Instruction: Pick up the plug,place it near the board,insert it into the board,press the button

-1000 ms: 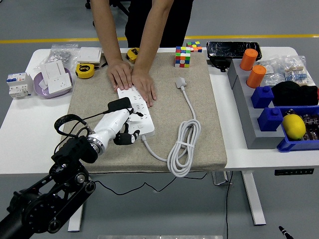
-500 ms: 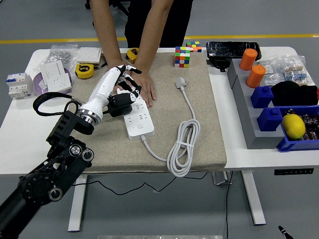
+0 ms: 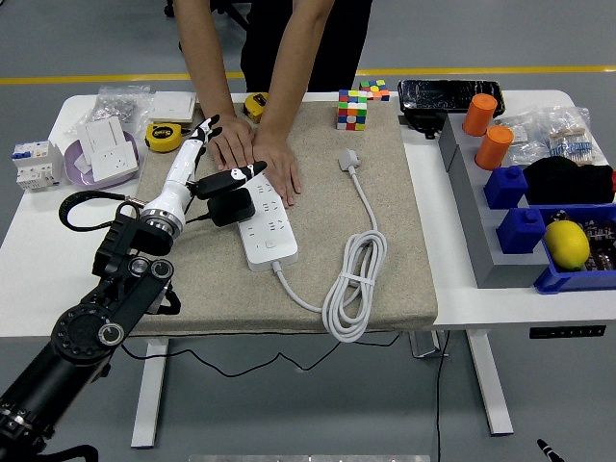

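A white power board (image 3: pixel 267 229) lies on the beige mat (image 3: pixel 385 231). A black plug (image 3: pixel 231 208) sits on the board's left middle. My left hand (image 3: pixel 218 160) hovers just above and behind the plug, its black fingers (image 3: pixel 204 129) spread toward the far left and its thumb over the plug, holding nothing. Both of a person's hands (image 3: pixel 258 154) press flat on the board's far end, right beside my fingers. The board's own white plug (image 3: pixel 348 159) and coiled cord (image 3: pixel 356 284) lie to the right. My right arm is out of view.
A Rubik's cube (image 3: pixel 352 110) stands at the mat's far edge. Yellow tape measures (image 3: pixel 165 137), a purple dish (image 3: pixel 101 162) with a white socket and a breaker (image 3: pixel 32 163) sit at the left. Grey and blue bins (image 3: pixel 525 207) with orange cups and a lemon fill the right.
My left hand swung from the board's near end up to its middle, then drew back to the left with its fingers spread. The black plug now sits on the board.
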`<action>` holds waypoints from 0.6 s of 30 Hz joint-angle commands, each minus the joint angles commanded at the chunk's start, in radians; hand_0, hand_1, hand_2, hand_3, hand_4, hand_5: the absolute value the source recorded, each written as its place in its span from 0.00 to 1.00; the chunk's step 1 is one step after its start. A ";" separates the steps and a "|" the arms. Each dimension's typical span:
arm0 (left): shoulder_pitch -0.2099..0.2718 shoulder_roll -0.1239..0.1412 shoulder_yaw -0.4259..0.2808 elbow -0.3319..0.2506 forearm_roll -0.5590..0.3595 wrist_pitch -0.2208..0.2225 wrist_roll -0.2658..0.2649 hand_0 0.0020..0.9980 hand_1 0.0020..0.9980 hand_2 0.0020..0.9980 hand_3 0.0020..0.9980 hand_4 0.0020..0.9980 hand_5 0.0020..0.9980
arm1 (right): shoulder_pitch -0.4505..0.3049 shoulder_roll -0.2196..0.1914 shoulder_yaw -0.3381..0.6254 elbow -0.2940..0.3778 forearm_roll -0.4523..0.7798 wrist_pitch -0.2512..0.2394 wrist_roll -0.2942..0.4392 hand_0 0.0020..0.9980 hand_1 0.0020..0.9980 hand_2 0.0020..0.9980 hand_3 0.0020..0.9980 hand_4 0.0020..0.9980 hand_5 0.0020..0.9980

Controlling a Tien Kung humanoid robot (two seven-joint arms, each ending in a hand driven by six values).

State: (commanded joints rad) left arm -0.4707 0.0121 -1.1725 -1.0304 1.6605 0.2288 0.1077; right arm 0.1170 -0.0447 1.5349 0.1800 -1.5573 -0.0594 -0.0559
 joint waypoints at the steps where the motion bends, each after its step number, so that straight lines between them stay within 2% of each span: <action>1: -0.003 0.001 0.001 0.003 0.029 -0.003 0.013 1.00 1.00 1.00 1.00 1.00 0.37 | 0.000 0.000 0.000 0.000 0.000 0.000 0.000 0.80 0.74 0.73 0.76 1.00 1.00; 2: -0.006 0.003 0.003 0.006 0.075 -0.006 0.031 1.00 1.00 1.00 0.98 1.00 0.17 | 0.000 0.000 0.000 0.000 0.000 0.000 0.000 0.80 0.74 0.73 0.76 1.00 1.00; 3: -0.013 0.008 0.012 0.012 0.120 -0.017 0.058 1.00 1.00 1.00 0.98 1.00 0.17 | 0.001 0.001 -0.003 0.000 0.003 -0.001 0.000 0.80 0.74 0.73 0.76 1.00 1.00; 7: -0.035 0.015 0.052 0.037 0.271 -0.072 0.106 1.00 1.00 1.00 0.98 1.00 0.17 | 0.002 0.000 -0.009 0.000 0.009 -0.002 -0.002 0.80 0.74 0.73 0.76 1.00 1.00; 10: -0.060 0.018 0.099 0.079 0.319 -0.101 0.119 1.00 1.00 1.00 0.96 1.00 0.16 | 0.004 0.000 -0.010 0.000 0.012 -0.002 -0.002 0.80 0.74 0.73 0.76 1.00 1.00; 13: -0.071 0.015 0.116 0.107 0.343 -0.106 0.119 1.00 1.00 1.00 0.96 1.00 0.16 | 0.005 -0.001 -0.010 0.000 0.014 -0.003 -0.001 0.80 0.74 0.73 0.76 1.00 1.00; 14: -0.073 0.012 0.116 0.115 0.355 -0.100 0.116 0.98 0.99 0.92 0.89 1.00 0.16 | 0.005 -0.001 -0.010 0.000 0.014 -0.003 -0.001 0.80 0.74 0.73 0.76 1.00 1.00; 18: -0.079 0.004 0.118 0.141 0.384 -0.060 0.099 0.98 0.99 0.92 0.89 1.00 0.16 | 0.003 -0.001 -0.005 0.000 0.010 -0.003 -0.003 0.80 0.74 0.73 0.76 1.00 1.00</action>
State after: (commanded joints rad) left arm -0.5494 0.0163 -1.0548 -0.8898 2.0447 0.1686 0.2068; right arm 0.1196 -0.0454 1.5298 0.1800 -1.5472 -0.0620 -0.0585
